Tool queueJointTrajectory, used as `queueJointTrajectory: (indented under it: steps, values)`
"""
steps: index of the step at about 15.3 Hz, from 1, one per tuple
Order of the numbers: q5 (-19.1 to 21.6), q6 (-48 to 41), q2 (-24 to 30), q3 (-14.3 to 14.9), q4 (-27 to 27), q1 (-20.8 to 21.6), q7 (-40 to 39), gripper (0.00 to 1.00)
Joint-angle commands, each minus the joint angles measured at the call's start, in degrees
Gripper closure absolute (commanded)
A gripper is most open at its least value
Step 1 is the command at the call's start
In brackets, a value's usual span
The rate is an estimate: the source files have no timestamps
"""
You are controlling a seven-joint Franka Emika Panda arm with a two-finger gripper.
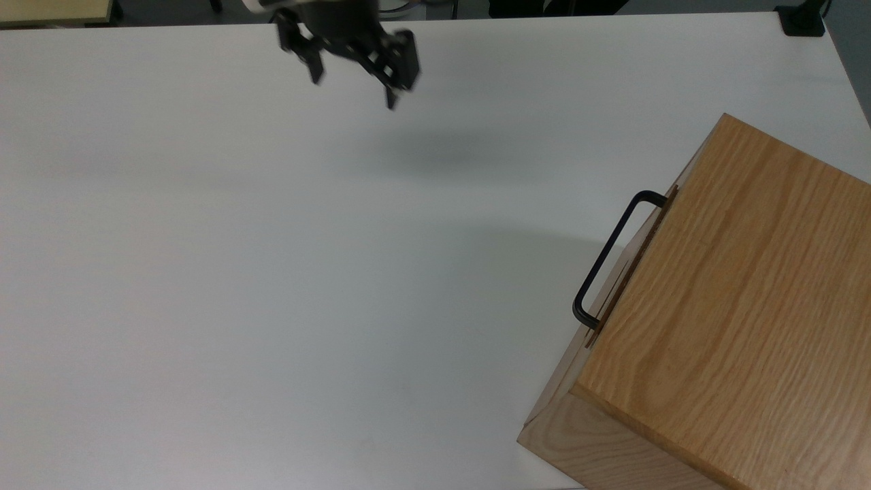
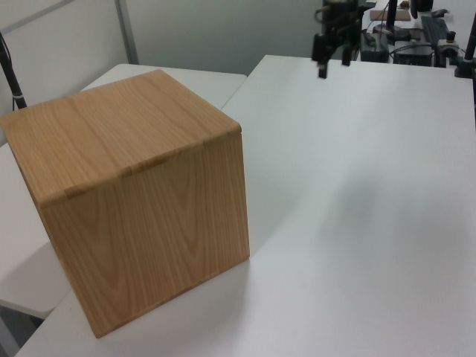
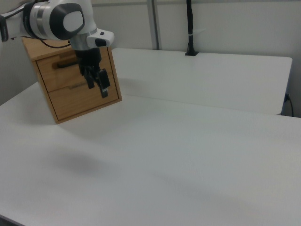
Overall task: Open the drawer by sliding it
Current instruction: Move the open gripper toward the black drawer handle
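On a bare white table (image 1: 272,272) bordered by pale partition walls (image 3: 225,23), the gripper (image 1: 354,85) hangs with jaws spread and empty near the top view's upper edge, well apart from the drawer (image 3: 75,70), which sits closed inside the oak casing (image 1: 735,306) at the top view's right.

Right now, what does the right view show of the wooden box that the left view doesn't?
The right view faces the box's front: the drawer with its flat panel, shut flush, and the black handle across it, partly behind the arm.

The left view looks at the box from behind: plain wood top and sides, with another white table beyond it.

Both show the box casing standing on the white table, and the gripper hanging in the air with its fingers apart, clear of the box.
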State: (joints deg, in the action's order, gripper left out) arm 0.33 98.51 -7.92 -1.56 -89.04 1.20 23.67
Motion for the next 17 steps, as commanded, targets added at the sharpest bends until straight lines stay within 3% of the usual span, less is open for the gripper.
queueJointTrajectory:
  steps: [1,4,10,12,17]
  values:
    - [4.31,5.35,-4.2,0.42,3.44,4.5,6.82,0.0]
    - [8.17,13.08,-5.61,0.42,3.52,6.87,10.6,0.0]
    - [20.38,31.97,-9.91,-0.28,3.61,9.69,12.98,0.0]
    - [24.17,38.3,-11.84,-2.39,3.61,9.43,12.9,0.0]
    - [24.98,49.56,-15.1,-8.45,3.7,8.91,13.07,0.0]
